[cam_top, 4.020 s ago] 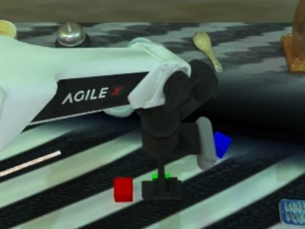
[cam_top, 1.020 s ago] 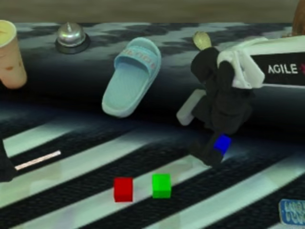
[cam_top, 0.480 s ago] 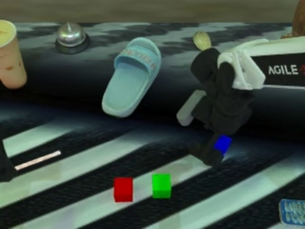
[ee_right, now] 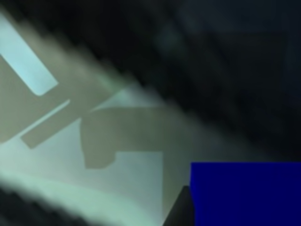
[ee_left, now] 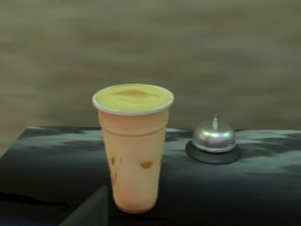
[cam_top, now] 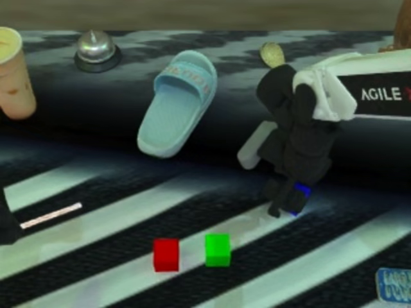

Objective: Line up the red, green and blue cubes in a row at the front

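At the front of the table, two cubes sit side by side, slightly apart: one on the left, the other on the right. A third cube lies behind them to the right, under the right gripper. Farther back are a slipper, a bell and, far left, a cup.

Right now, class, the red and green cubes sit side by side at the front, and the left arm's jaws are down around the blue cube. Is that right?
One thing is wrong: the arm. The top view shows the right gripper down at the blue cube, not the left. The red cube and green cube do sit side by side at the front.
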{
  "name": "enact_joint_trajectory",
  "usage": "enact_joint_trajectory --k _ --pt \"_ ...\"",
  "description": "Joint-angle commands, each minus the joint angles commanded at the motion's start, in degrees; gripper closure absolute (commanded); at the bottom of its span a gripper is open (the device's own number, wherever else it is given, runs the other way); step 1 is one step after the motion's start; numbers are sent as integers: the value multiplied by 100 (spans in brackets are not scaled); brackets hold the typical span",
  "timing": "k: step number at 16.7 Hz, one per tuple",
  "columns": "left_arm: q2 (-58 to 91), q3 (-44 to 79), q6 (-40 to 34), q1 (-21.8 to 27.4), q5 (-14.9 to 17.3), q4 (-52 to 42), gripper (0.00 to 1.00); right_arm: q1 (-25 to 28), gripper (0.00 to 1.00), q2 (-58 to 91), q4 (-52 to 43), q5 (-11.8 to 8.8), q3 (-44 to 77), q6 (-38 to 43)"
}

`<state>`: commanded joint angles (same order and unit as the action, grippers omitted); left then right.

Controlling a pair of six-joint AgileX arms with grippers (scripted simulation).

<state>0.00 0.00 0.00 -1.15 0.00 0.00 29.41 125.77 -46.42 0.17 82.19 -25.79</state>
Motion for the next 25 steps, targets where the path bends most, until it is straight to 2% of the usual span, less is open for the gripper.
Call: enact_joint_trajectory --k 1,2,11,18,25 --pt "0 0 0 0 0 0 0 0 98 0 0 0 0 0" --pt "0 0 0 0 0 0 0 0 100 0 0 0 0 0" --pt "0 0 0 0 0 0 0 -1 100 -127 -80 -40 39 33" --pt "0 0 0 0 0 0 0 39 100 -616 -1325 -44 754 24" --pt "0 0 0 0 0 0 0 61 100 -720 -1416 -47 759 -54"
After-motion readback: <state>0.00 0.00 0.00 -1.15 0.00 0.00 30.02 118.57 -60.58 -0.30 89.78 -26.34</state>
